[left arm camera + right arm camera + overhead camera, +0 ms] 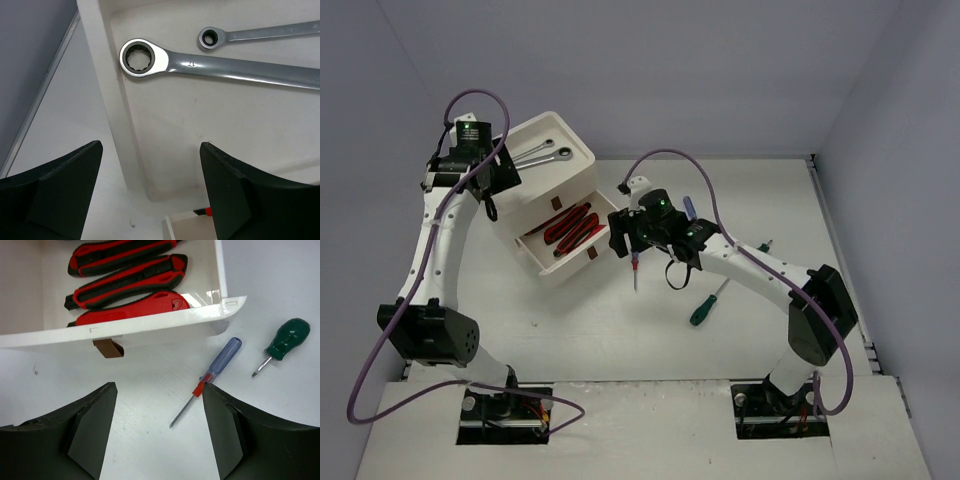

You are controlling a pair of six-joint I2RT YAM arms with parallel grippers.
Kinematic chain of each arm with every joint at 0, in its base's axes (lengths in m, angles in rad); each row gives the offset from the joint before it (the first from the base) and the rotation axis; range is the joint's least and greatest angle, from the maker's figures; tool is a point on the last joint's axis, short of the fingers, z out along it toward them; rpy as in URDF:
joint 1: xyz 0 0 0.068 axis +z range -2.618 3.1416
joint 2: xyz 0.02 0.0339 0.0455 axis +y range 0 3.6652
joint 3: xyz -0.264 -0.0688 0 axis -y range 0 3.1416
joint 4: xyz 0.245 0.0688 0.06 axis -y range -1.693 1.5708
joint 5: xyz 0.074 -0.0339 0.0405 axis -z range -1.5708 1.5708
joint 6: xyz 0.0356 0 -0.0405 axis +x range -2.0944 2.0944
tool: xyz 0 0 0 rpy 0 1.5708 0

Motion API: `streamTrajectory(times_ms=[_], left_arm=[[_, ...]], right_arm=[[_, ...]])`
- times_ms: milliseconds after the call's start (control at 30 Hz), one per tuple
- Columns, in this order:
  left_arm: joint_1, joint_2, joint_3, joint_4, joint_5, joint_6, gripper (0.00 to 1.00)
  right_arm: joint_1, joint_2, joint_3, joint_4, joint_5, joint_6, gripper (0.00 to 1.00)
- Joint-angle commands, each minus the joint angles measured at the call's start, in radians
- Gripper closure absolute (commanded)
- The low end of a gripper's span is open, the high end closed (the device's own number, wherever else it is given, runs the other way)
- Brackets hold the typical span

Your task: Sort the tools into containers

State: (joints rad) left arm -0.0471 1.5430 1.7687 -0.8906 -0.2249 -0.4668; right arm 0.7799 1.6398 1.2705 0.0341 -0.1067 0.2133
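Note:
The white container (582, 178) has a shallow top tray (165, 170) holding two silver ratchet wrenches (210, 62). Its upper drawer (150, 327) is pulled out, with red-black utility knives (127, 285) lying inside. My left gripper (150, 145) hangs open over the tray's corner, by the box's left side (508, 175), and holds nothing. My right gripper (160, 385) is open well above the table in front of the drawer (623, 243). A blue-handled screwdriver with a red collar (216, 365) lies on the table. Its collar is below my right fingertip (212, 395), and nothing sits between the fingers.
A stubby green-handled screwdriver (284, 340) lies right of the blue one. A longer green-handled screwdriver (708, 306) rests under the right forearm, another green tool (765, 245) behind it, and a blue handle (688, 207) behind the wrist. The drawer's brown tab (107, 347) faces my right gripper.

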Motion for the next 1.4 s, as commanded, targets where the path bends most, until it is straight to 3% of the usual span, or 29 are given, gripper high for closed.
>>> streamTrajectory(times_ms=[0, 233, 400, 667, 1133, 1367], left_arm=[[0.027, 0.034, 0.062, 0.041, -0.016, -0.065, 0.26], [0.036, 0.08, 0.074, 0.078, -0.103, -0.122, 0.39], [0.035, 0.099, 0.076, 0.096, -0.154, -0.138, 0.54], [0.035, 0.1, 0.033, 0.12, -0.175, -0.15, 0.98], [0.033, 0.091, -0.02, 0.135, -0.099, -0.186, 1.0], [0.034, 0.07, -0.056, 0.137, -0.055, -0.188, 1.0]], right_arm=[[0.015, 0.021, 0.003, 0.054, -0.055, -0.095, 0.34], [0.03, 0.104, 0.028, 0.075, -0.09, -0.129, 0.34], [0.032, 0.157, 0.072, 0.093, -0.106, -0.148, 0.34], [0.033, 0.231, 0.157, 0.105, -0.124, -0.172, 0.35], [0.04, 0.39, 0.389, 0.12, -0.133, -0.169, 0.39], [0.068, 0.396, 0.451, 0.163, -0.146, -0.167, 0.44]])
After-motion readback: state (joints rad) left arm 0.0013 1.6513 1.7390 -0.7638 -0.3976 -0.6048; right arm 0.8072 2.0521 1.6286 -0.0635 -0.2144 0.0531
